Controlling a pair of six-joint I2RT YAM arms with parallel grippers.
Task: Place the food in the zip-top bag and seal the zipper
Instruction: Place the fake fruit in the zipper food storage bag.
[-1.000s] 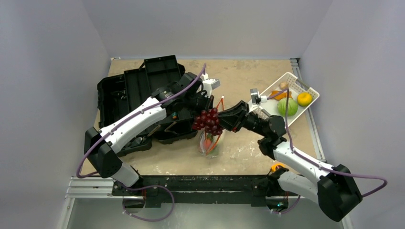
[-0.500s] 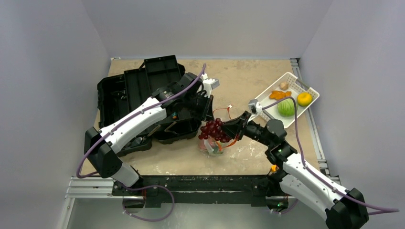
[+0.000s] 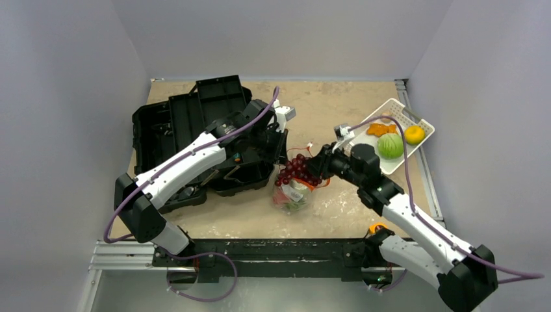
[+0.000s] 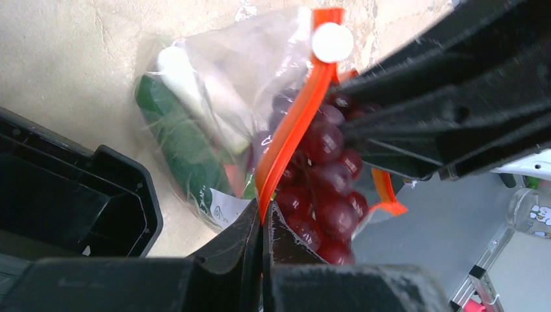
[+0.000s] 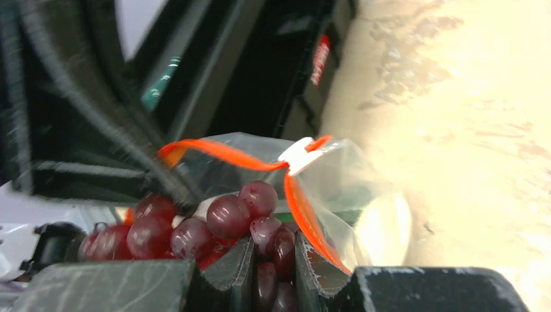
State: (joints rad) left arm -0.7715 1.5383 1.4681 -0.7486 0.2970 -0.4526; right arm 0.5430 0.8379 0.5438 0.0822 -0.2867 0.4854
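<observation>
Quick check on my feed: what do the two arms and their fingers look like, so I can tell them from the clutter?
Both arms have white shells with black joints and bases: left arm, right arm. A purple cable loops along each. The fingers are black, blocky plastic.

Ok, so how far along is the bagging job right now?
Done: the cucumber and radish lie inside the zip-top bag. In hand: the left gripper pinches the zipper, holding the mouth open, while the right gripper holds the grapes at that mouth. Left: the cabbage and lemon sit in the white basket, and the zipper is unsealed.
</observation>
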